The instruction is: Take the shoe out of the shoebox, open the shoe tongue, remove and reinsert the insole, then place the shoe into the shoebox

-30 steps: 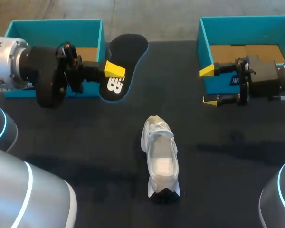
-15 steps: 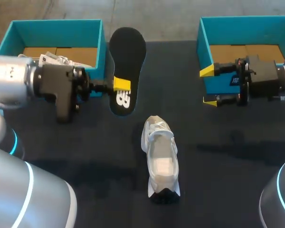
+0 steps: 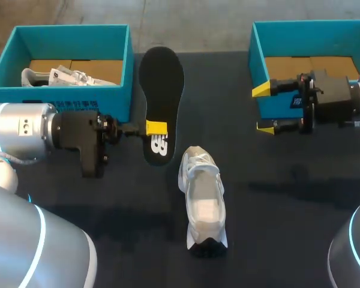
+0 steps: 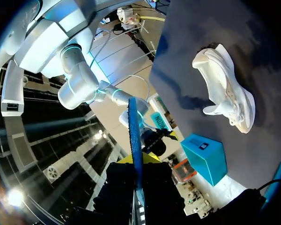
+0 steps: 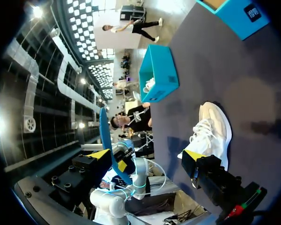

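Head view: left gripper (image 3: pixel 156 127) is clamped on the insole (image 3: pixel 161 84), which has swung down from beside the left shoebox (image 3: pixel 129 66) to just beside the shoe (image 3: pixel 203 198), lying mid-table outside both boxes. I'd say it's lining up for reinsertion. Left wrist: insole sits edge-on between the fingers, shoe ahead. Right wrist: right gripper (image 5: pixel 147 154) is spread wide and empty, unmoved near the right shoebox (image 5: pixel 239 21).
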{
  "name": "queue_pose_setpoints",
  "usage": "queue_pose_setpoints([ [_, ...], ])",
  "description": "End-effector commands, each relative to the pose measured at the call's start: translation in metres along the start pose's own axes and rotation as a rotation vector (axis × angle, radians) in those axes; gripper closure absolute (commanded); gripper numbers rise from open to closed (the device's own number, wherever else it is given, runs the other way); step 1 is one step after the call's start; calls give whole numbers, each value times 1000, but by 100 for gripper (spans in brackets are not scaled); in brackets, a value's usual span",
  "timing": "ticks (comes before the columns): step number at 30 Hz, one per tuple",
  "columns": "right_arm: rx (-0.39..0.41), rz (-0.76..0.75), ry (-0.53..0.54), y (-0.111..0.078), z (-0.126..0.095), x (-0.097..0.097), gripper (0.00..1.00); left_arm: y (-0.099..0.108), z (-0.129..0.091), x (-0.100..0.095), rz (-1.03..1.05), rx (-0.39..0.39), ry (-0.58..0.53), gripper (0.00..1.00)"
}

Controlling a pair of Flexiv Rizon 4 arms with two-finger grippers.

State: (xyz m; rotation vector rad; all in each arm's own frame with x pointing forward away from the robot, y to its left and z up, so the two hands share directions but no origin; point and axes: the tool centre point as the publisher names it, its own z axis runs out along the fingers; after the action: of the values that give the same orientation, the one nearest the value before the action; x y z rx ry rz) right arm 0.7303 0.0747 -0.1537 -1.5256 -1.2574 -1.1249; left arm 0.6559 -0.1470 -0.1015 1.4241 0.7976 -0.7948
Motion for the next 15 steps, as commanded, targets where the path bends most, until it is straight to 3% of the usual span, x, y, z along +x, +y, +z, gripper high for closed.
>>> queue_pose_setpoints([
  [1, -1, 0, 0, 0, 2, 0, 0, -2, 0, -2, 2, -4, 2, 100],
  [15, -1, 0, 0, 0, 2, 0, 0, -3, 5, 15, -50, -59, -47, 100],
])
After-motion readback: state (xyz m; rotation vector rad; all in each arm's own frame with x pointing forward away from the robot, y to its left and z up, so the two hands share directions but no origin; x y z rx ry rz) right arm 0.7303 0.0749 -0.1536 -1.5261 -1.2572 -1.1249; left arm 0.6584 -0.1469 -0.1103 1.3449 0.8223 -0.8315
